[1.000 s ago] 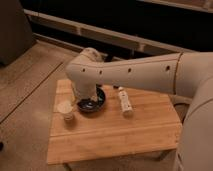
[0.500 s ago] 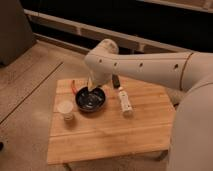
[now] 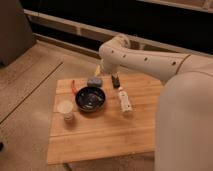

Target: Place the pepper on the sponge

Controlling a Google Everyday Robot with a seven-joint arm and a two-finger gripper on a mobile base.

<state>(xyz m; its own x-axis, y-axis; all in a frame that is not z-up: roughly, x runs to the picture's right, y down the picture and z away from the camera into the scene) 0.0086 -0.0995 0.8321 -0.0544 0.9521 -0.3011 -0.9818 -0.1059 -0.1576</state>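
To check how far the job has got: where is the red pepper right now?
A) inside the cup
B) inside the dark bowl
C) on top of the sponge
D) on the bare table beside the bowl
D: the pepper lies on the table beside the bowl, apart from the sponge; the tool hangs over the table's far edge near the sponge.

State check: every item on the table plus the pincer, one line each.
pincer: open, empty, over the table far edge by the sponge
pepper: lying on table, left of sponge, not on it
sponge: flat, nothing on it
bowl: upright
cup: upright
white bottle: on its side
black bar: on table
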